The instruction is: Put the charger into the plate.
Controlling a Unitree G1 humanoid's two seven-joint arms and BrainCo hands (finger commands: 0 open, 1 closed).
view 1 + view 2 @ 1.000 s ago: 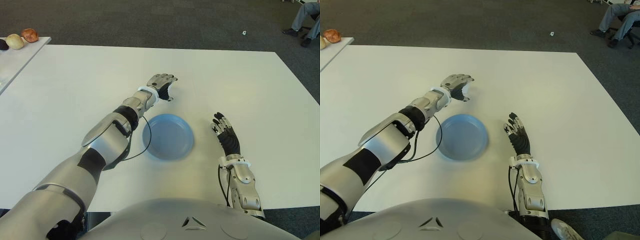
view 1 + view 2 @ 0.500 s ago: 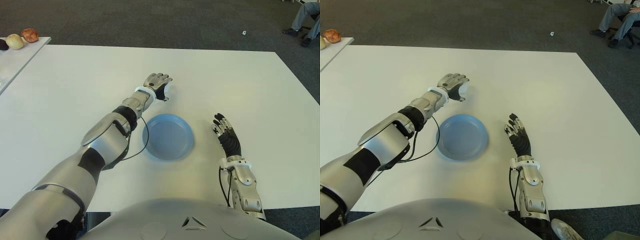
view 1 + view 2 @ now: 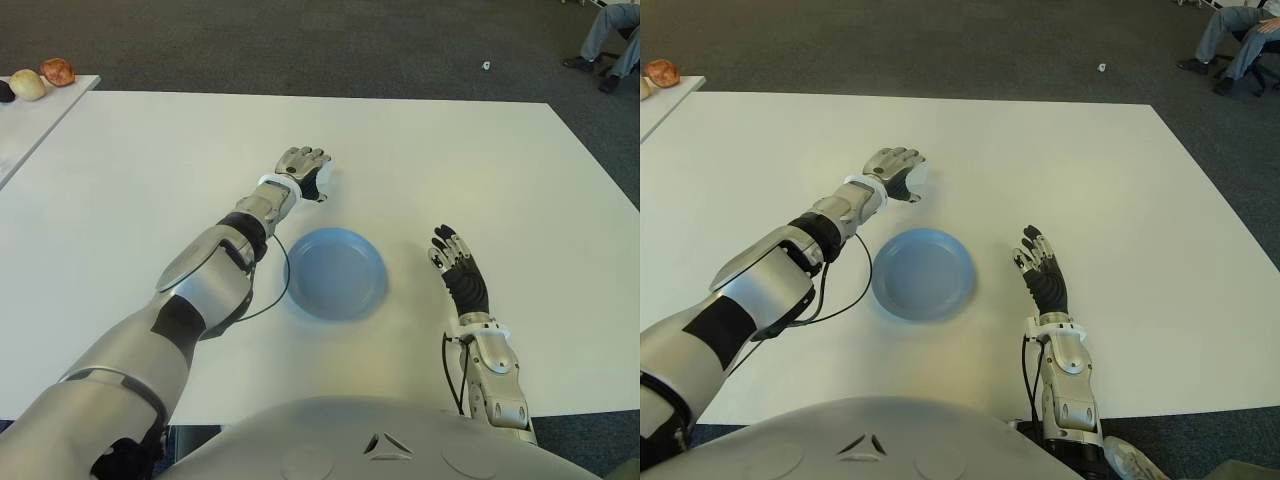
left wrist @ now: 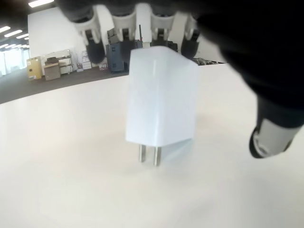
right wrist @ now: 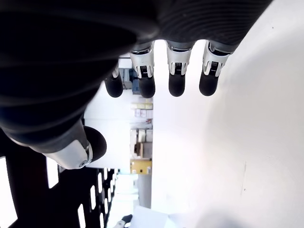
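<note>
The left hand is stretched out over the white tabletop, fingers arched over the white charger; the charger is under the palm, prongs down, and whether it is gripped is unclear. The blue plate lies nearer the robot than that hand. The right hand shows beside the plate, fingers straight and empty.

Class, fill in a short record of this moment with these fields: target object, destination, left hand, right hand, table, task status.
target object: white charger, prongs pointing down at the table
destination: blue plate, nothing in it
left hand: left hand beyond the plate, fingers arched over the charger; whether it is gripped is unclear
right hand: right hand idle, to the right of the plate, fingers extended
table: white table
task status: charger not yet in the plate
</note>
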